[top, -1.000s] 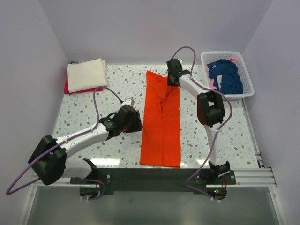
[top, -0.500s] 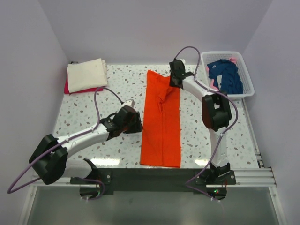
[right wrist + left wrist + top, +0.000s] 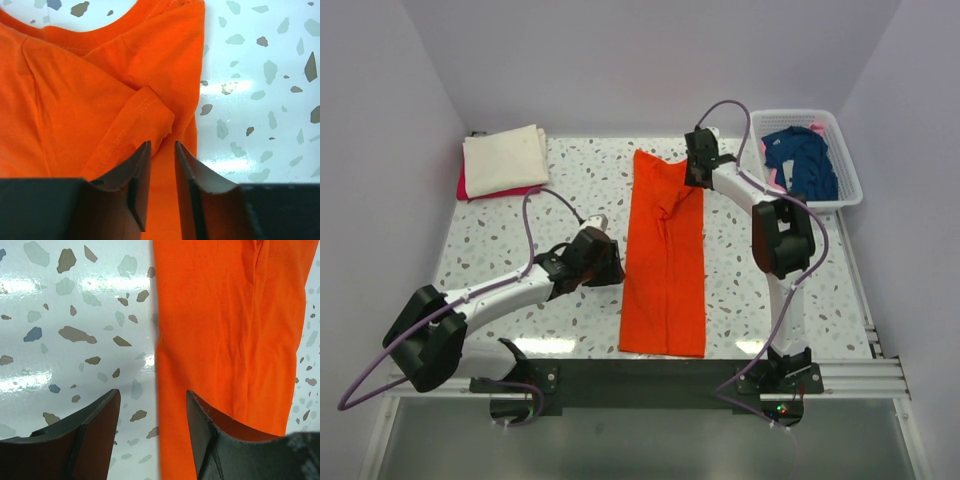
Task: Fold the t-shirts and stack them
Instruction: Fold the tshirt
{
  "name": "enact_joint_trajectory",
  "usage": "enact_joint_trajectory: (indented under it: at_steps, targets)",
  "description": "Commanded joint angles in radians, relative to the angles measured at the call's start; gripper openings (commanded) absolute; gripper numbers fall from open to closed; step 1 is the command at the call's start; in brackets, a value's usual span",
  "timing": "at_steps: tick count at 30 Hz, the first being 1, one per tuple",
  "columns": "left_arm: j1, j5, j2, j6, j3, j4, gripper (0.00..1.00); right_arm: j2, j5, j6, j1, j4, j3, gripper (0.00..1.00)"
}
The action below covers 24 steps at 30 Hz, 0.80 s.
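The bright orange t-shirt (image 3: 665, 255) lies flat as a long strip down the middle of the table. My left gripper (image 3: 611, 263) is open at the shirt's left edge. In the left wrist view (image 3: 152, 407) one finger is over the table and the other over the orange cloth (image 3: 225, 330). My right gripper (image 3: 698, 177) is at the shirt's far right corner. In the right wrist view (image 3: 160, 155) its jaws stand narrowly apart over the cloth, just short of the folded sleeve (image 3: 142, 115). A folded cream shirt (image 3: 503, 160) lies on a red one (image 3: 467, 189) at the back left.
A white lattice basket (image 3: 851, 178) at the back right holds a crumpled navy shirt (image 3: 805, 160) and a bit of pink cloth. Side walls close in on the table at left and right. A dark rail runs along the near edge.
My right gripper has shifted slightly right along the shirt's far end, and the sleeve fold there has moved a little. My left gripper has stayed where it was.
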Motion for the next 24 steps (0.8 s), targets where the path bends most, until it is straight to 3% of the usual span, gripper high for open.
enact_joint_trajectory:
  at_steps: [1,3,11,24]
  targets:
    - [0.011,0.011,0.006,0.028,-0.005,0.046,0.60,0.009,0.029,0.004,-0.026,-0.003,-0.001,0.31]
    - [0.011,0.014,0.005,0.030,-0.007,0.046,0.60,0.001,0.031,0.001,-0.026,-0.013,-0.001,0.35]
    - [0.013,0.017,0.011,0.033,0.002,0.054,0.60,-0.071,-0.004,0.007,-0.005,0.008,-0.012,0.33]
    - [0.016,0.014,0.031,0.039,0.015,0.043,0.60,0.121,-0.053,0.009,-0.007,-0.015,0.103,0.22]
